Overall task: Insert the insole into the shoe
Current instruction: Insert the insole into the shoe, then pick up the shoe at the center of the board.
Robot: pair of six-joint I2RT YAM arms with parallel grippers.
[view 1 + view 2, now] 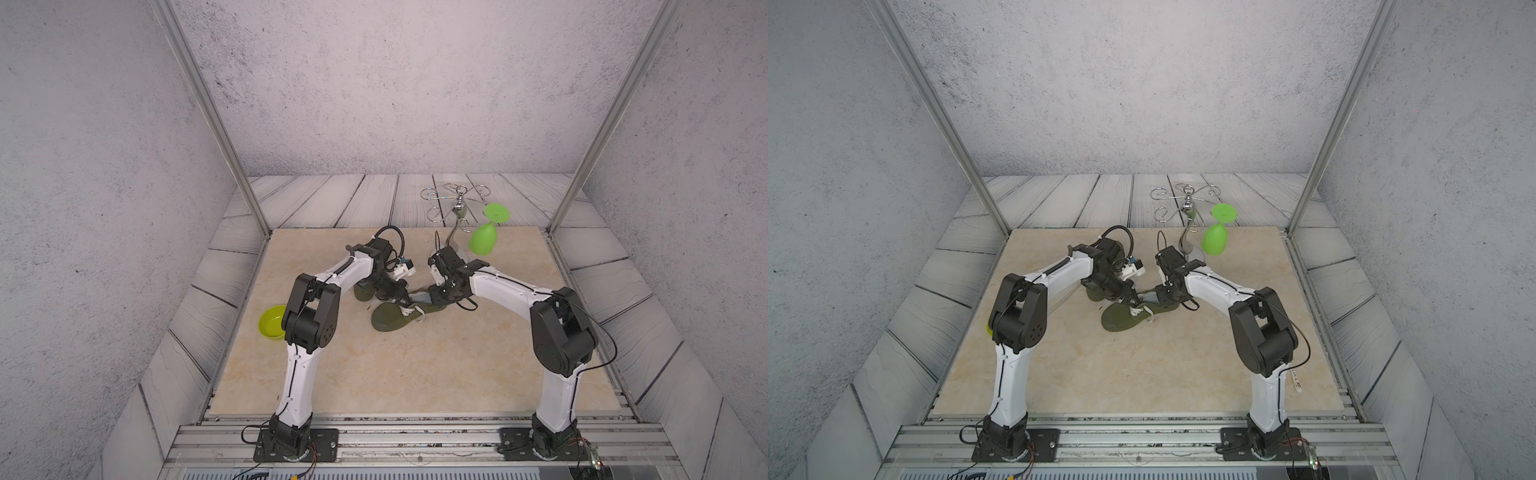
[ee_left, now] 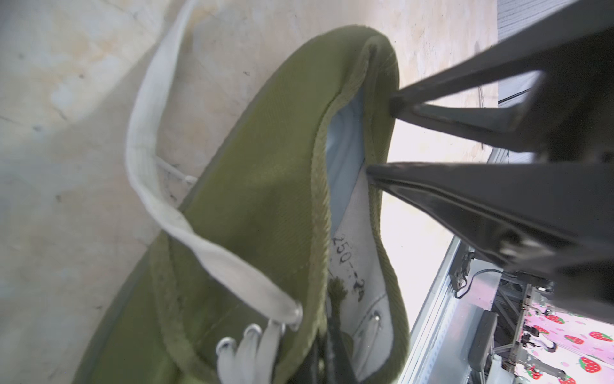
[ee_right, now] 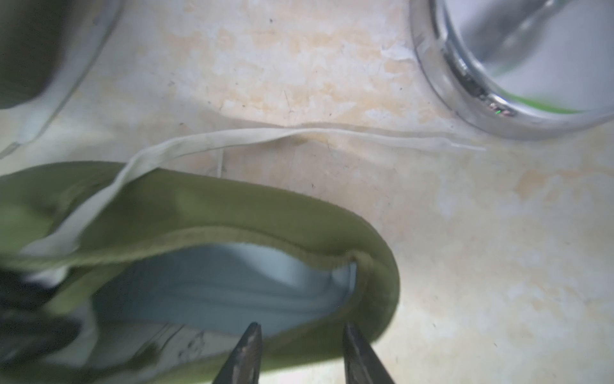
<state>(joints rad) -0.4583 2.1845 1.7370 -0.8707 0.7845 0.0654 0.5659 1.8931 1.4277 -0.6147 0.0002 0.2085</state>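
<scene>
Front rail: a metal rail (image 1: pixel 415 432) runs along the near edge. Both arms are bolted to it.
Worktop: a pale, stone-look worktop (image 1: pixel 415 374) carries everything.
Shoe: a green shoe (image 1: pixel 388 318) lies in the middle of the worktop, between the two arms. Its toe points to the front and left, and its heel points to the right.
Insole: the light blue insole (image 3: pixel 216 289) is inside the shoe. Its back end curls up against the heel wall.
Left claw: the left claw (image 1: pixel 1133 297) is squeezed tight. Its tips are down in the shoe's mouth by the lace holes, and they pinch the cloth there.
Right claw: the right claw (image 3: pixel 302 334) is partly open at the shoe's heel. One finger is over the insole and one is outside the heel. The heel edge sits loose in the gap, so it grips nothing.
Lace: a white lace (image 3: pixel 232 138) trails from the shoe across the worktop.
Green bowl: a green bowl (image 1: pixel 272 322) sits left of the shoe, well apart. The left arm partly hides it.
Wire rack: a shiny wire rack (image 1: pixel 457 199) stands behind the shoe, a bit to the right.
Green glass: a green glass (image 1: pixel 484 239) hangs upside down from the wire rack, behind and right of the shoe.
Dark green shape: a dark green shape (image 1: pixel 362 293) lies just behind the shoe on the left. It is mostly hidden and looks like a second shoe.
</scene>
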